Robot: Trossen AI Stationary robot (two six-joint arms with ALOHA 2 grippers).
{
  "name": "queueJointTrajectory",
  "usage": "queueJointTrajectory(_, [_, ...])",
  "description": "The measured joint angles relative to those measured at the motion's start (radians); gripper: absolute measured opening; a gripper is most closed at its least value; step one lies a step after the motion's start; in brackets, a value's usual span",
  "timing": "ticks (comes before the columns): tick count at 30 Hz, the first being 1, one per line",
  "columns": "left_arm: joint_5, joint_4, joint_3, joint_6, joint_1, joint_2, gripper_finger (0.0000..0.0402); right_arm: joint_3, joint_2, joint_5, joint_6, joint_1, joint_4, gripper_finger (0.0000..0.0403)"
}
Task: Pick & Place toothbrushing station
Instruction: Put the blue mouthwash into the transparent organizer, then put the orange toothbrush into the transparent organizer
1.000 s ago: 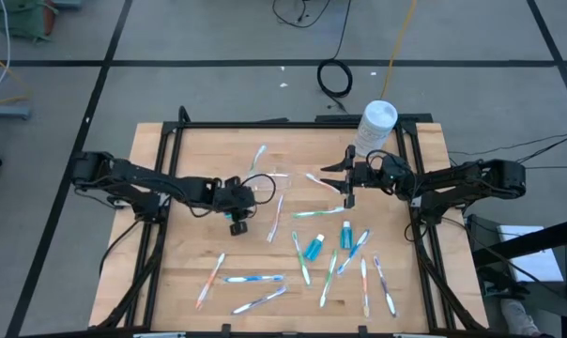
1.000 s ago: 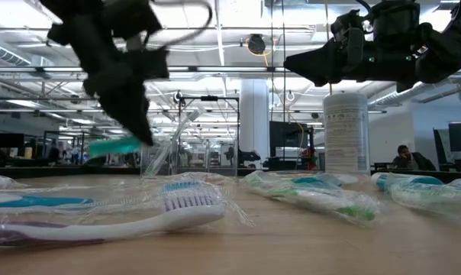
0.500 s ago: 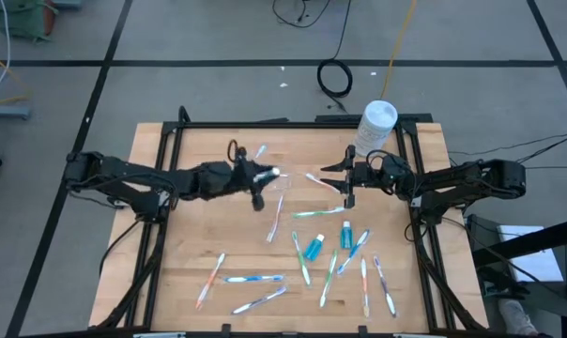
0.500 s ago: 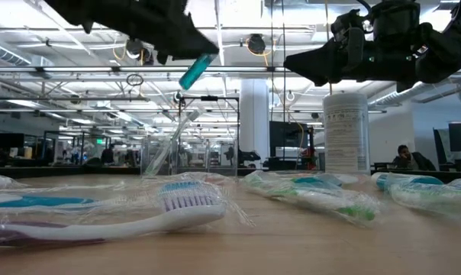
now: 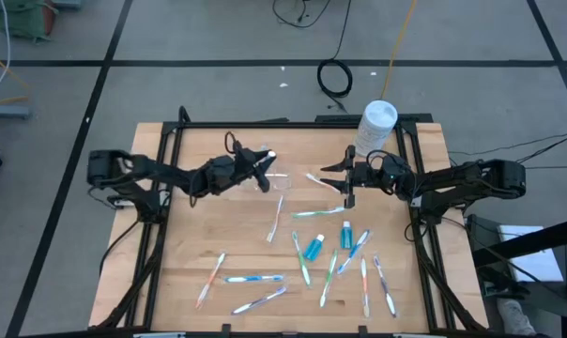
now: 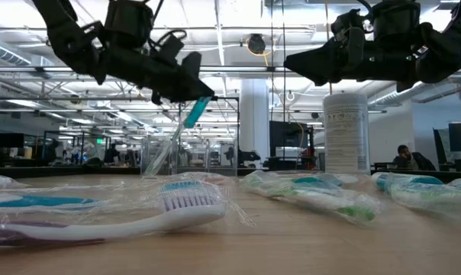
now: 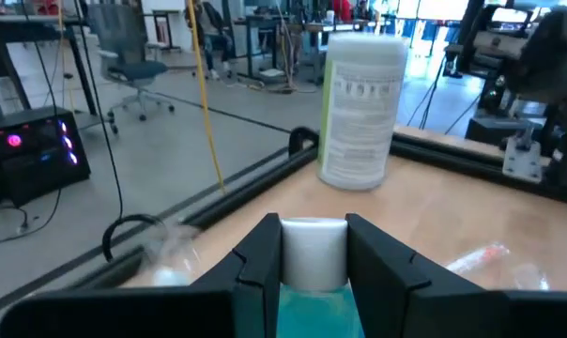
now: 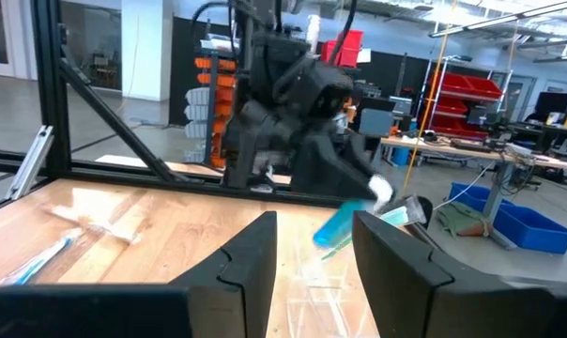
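My left gripper [image 5: 262, 167] is level above the far middle of the table and shut on a blue toothpaste tube [image 6: 195, 112] with a white cap [image 7: 312, 246]. Just below it on the table stands the clear cup [image 5: 277, 179], with a toothbrush [image 6: 168, 145] leaning inside. My right gripper [image 5: 344, 183] hangs open to the right of the cup with nothing between its fingers. Several wrapped toothbrushes [image 5: 307, 212] and two more blue tubes [image 5: 314, 247] lie flat on the wood. My left gripper pinches the tube at its white cap end [image 7: 312, 268] between its two fingers. The fingers come in level from the table's left. The blue body [image 8: 340, 225] slants down below the fingers, and the tube is lifted clear of the table.
A tall white canister [image 5: 376, 127] stands at the far right corner, behind my right gripper. A black frame rail [image 5: 293, 123] runs along the table's edges. Wrapped toothbrushes [image 6: 177, 206] lie close to the near edge. Bare wood shows at the left [image 5: 185, 225].
My left gripper has carried the toothpaste tube up and toward the table's far edge and slightly right, to the clear cup. It has tipped from pointing down to level. The tube has stayed clear of the table.
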Motion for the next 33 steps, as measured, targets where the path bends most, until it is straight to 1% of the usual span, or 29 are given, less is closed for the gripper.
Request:
queueJointTrajectory(2, [0.001,0.048,0.001,-0.009,0.000,0.048,0.0093,0.000,0.000,0.000,0.000,0.000,-0.001,0.0132])
queueJointTrajectory(7, [-0.019,0.047,0.001,-0.015,0.000,0.119,0.0093,0.000,0.000,-0.001,0.000,0.000,-0.001,0.0132])
queueJointTrajectory(11, [-0.027,0.042,0.001,-0.014,0.000,0.138,0.0093,0.000,0.000,-0.001,0.000,0.000,-0.002,0.0132])
queueJointTrajectory(15, [-0.027,0.034,0.001,0.019,0.000,0.139,0.0093,0.000,0.000,-0.001,0.000,0.000,-0.002,0.0132])
queueJointTrajectory(20, [-0.027,0.020,0.001,0.022,0.000,0.137,0.0095,0.000,0.000,-0.001,0.000,0.000,-0.002,0.0132])
queueJointTrajectory(23, [-0.027,0.000,0.001,0.039,0.000,0.137,0.0111,0.000,0.000,-0.001,0.000,0.000,-0.002,0.0132])
queueJointTrajectory(29, [-0.027,-0.004,0.001,0.044,0.000,0.137,0.0162,0.000,0.000,-0.001,0.000,0.000,-0.002,0.0132])
queueJointTrajectory(33, [-0.027,-0.004,0.001,0.044,0.000,0.137,0.0172,0.000,0.000,-0.001,0.000,0.000,-0.002,0.0132])
